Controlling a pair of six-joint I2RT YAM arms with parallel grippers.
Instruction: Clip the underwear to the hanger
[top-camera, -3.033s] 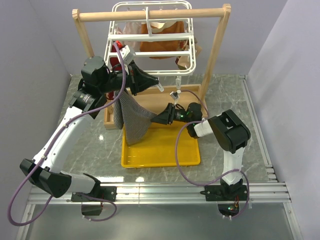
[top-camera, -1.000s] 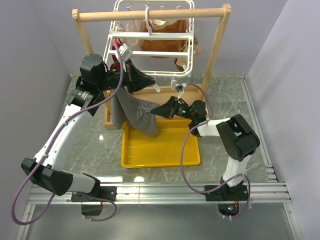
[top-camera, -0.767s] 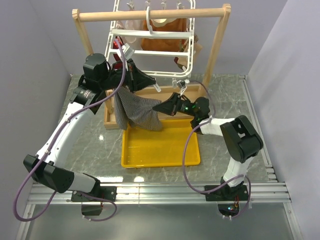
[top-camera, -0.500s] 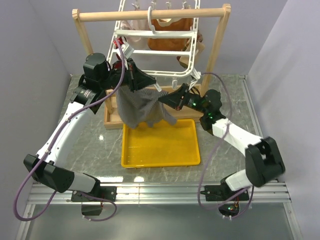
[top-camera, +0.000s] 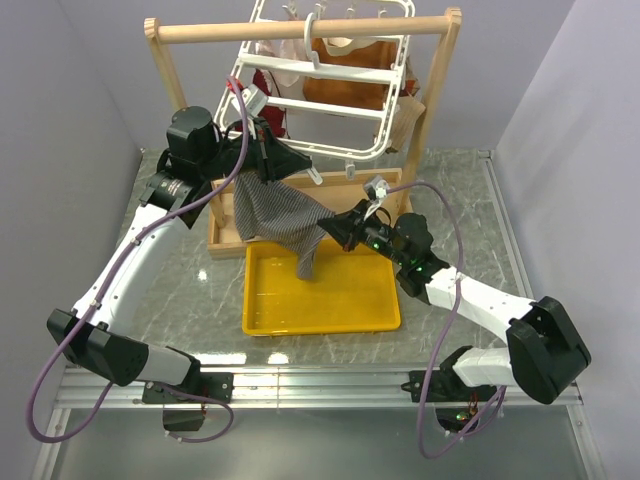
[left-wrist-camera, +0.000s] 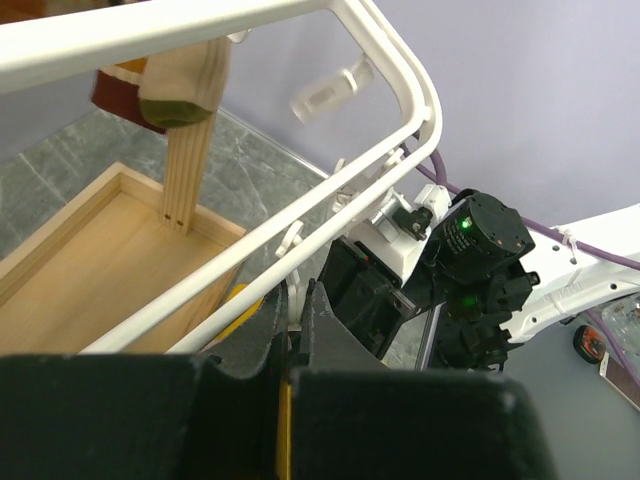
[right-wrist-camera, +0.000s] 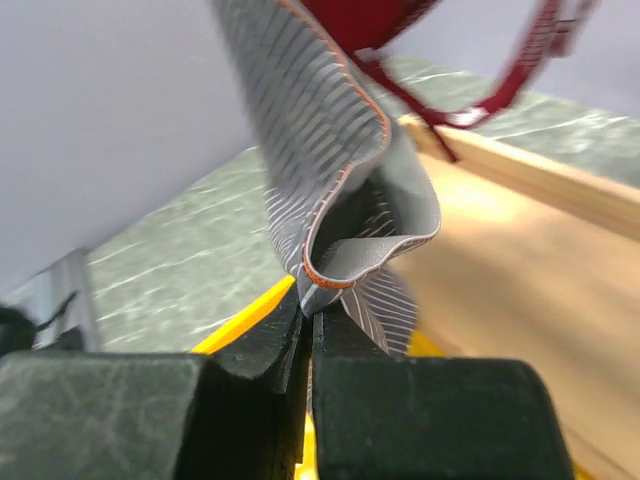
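The grey striped underwear (top-camera: 275, 215) hangs spread above the yellow tray (top-camera: 320, 325). Its upper left corner is hidden under my left gripper's body. My right gripper (top-camera: 345, 225) is shut on its orange-trimmed waistband (right-wrist-camera: 345, 270) and holds that edge out to the right. The white grid hanger (top-camera: 325, 72) hangs tilted from the wooden stand's bar. My left gripper (top-camera: 315, 175) is at the hanger's lower rim, shut on a small white clip (left-wrist-camera: 292, 240). In the left wrist view the rim (left-wrist-camera: 200, 25) runs overhead and the right arm's wrist (left-wrist-camera: 470, 240) is just beyond.
The wooden stand (top-camera: 300, 30) rises behind the tray, its box base (top-camera: 225, 238) just behind it. Orange-brown garments (top-camera: 350, 85) hang in the hanger. Dark red underwear (right-wrist-camera: 370, 20) hangs just above the held cloth. Grey walls close in on both sides.
The hanger has swung and tilted to the right. My right gripper shut on the underwear's edge and rose with it. The left gripper stays at the rim.
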